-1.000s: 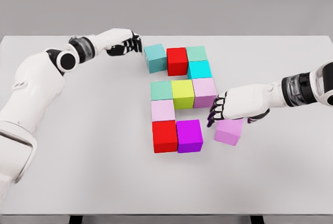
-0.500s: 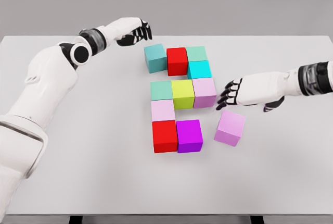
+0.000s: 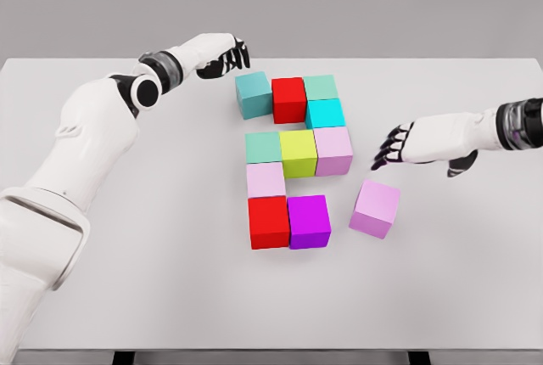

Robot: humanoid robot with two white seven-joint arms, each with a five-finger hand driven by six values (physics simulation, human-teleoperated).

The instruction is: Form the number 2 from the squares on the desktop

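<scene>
Coloured cubes form a block figure on the white table [image 3: 127,280]. The top row has a teal cube [image 3: 253,94], slightly askew, a red cube [image 3: 288,99] and a pale green cube [image 3: 321,87], with a cyan cube [image 3: 325,114] under it. Below lie a green-teal cube [image 3: 263,146], a yellow-green cube [image 3: 299,153] and a pale pink cube [image 3: 333,150]. A light pink cube [image 3: 265,180], a red cube [image 3: 269,221] and a purple cube [image 3: 309,221] follow. A loose violet cube [image 3: 375,208] lies tilted, apart to the right. My right hand [image 3: 390,151] hovers open above it. My left hand [image 3: 227,54] is open beside the teal cube.
The table's far edge runs just behind my left hand. Bare tabletop stretches to the left, right and front of the cubes.
My right hand let go of the violet cube and drew back up and to the right. My left hand moved slightly right, above the teal cube's far side.
</scene>
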